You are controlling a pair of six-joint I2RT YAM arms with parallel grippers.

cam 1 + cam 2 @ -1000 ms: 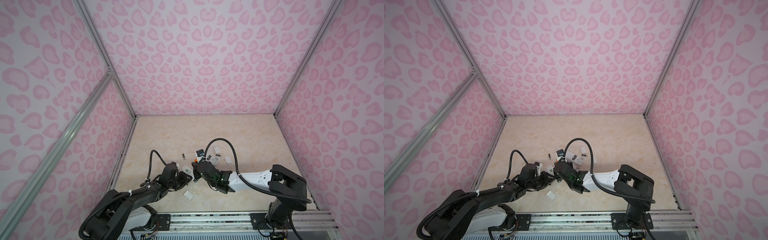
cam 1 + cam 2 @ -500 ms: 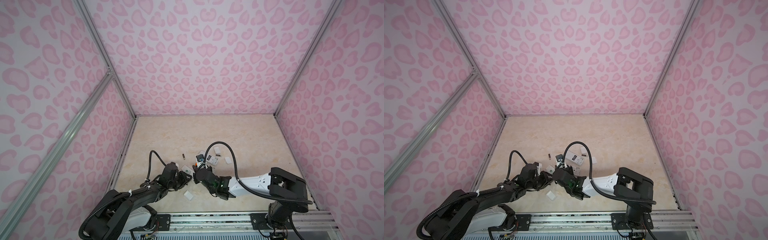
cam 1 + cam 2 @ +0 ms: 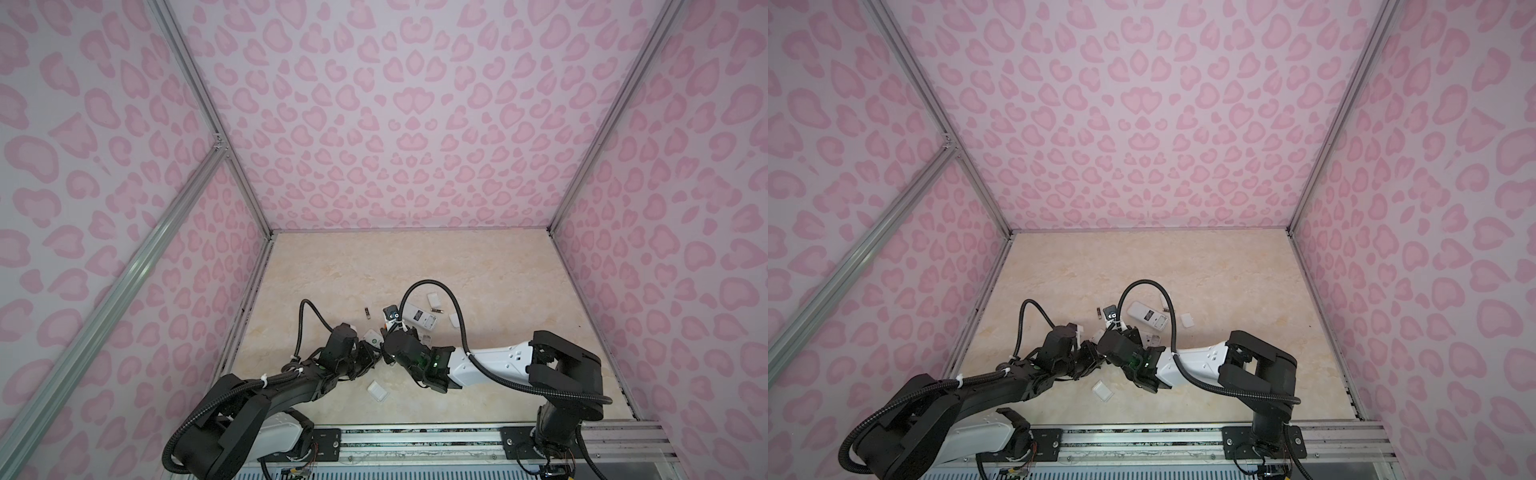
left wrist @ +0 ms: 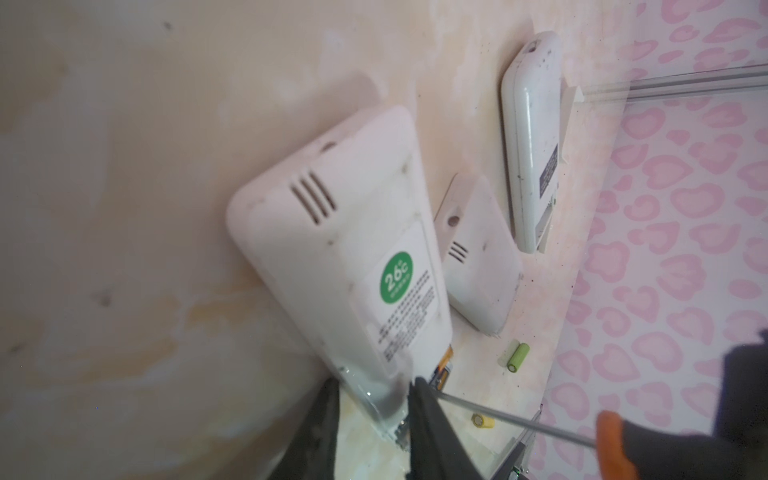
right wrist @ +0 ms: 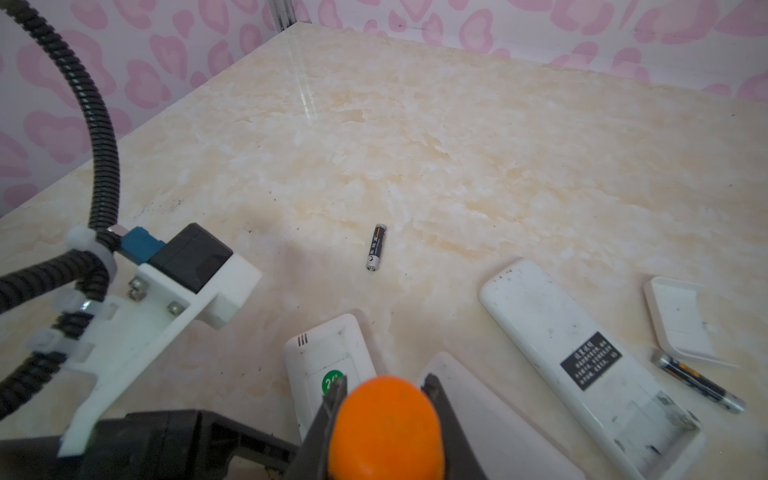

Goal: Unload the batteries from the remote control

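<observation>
Just below the centre of both top views, the left gripper (image 4: 374,388) and the right gripper (image 5: 384,384) meet tip to tip over the marbled table (image 3: 374,266). Three white remotes are out: the remote with the green sticker (image 4: 349,249), a shorter second remote (image 4: 478,253) just beside it, and a long third remote (image 3: 419,316) up and right of the grippers in a top view. Three white covers (image 3: 433,298) lie loose there, two to the upper right of the grippers and one below them toward the frame's lower edge. One screwdriver (image 4: 615,449) is present. Five batteries can be counted: a seated battery (image 4: 442,370), black with gold, in the open bay of the remote with the green sticker; a green battery (image 4: 517,357) and a yellow battery (image 4: 482,420) loose on the table near that bay; a lone black battery (image 3: 367,312) up and left of the grippers in a top view; and a second black battery (image 3: 437,311) just right of the long third remote, beside a cover. Left fingers (image 4: 432,428) are clamped across the bay end of the remote with the green sticker, and the seated battery lies just past one fingertip, outside the pinch. Right fingers (image 5: 434,390) are closed on the screwdriver's orange handle; its steel shaft runs toward the seated battery, but the tip is hidden behind a left finger, so contact cannot be told.
</observation>
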